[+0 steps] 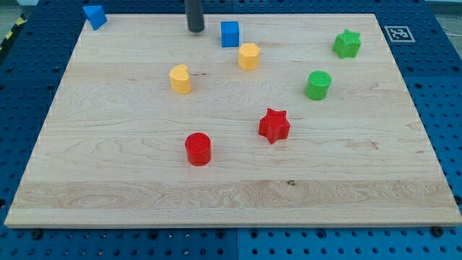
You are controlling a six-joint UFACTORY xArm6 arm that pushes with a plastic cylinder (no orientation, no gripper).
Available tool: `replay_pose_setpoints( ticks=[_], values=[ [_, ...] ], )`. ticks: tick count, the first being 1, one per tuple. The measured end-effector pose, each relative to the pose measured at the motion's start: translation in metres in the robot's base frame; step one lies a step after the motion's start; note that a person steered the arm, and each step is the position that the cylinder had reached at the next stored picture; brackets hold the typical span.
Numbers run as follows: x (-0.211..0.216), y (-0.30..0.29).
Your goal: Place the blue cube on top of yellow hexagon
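A red cylinder (pixel 198 149) and red star (pixel 274 125) are sitting nearest the view's bottom on the wooden desk (pixel 108 195). Beyond them, the yellow hexagon (pixel 249 55) is resting just below and right of the blue cube (pixel 229 34). My tip (pixel 195 29) is standing left of the cube, apart from it; no gripper is showing.

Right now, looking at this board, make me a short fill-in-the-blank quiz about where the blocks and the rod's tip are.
1. My tip sits to the view's ____ of the blue cube.
2. The yellow hexagon lies just toward the view's ____ from the blue cube.
3. The block nearest the board's top left corner is coloured ____.
4. The red star lies to the view's right of the red ____.

Missing words: left; bottom; blue; cylinder
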State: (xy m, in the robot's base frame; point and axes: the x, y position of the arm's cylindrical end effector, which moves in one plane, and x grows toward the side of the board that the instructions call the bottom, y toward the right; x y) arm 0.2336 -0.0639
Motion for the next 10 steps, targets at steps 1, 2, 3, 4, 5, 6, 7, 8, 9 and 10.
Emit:
replay_pose_setpoints(
  ticks=[1, 2, 3, 4, 5, 6, 7, 8, 9, 10],
  values=[
    [0.0, 0.018],
    [0.0, 0.032],
    [0.0, 0.049],
    [0.0, 0.059],
    [0.0, 0.06],
    [0.0, 0.06],
    [0.0, 0.075],
    [0.0, 0.101],
    [0.0, 0.121],
    [0.0, 0.133]
  ],
)
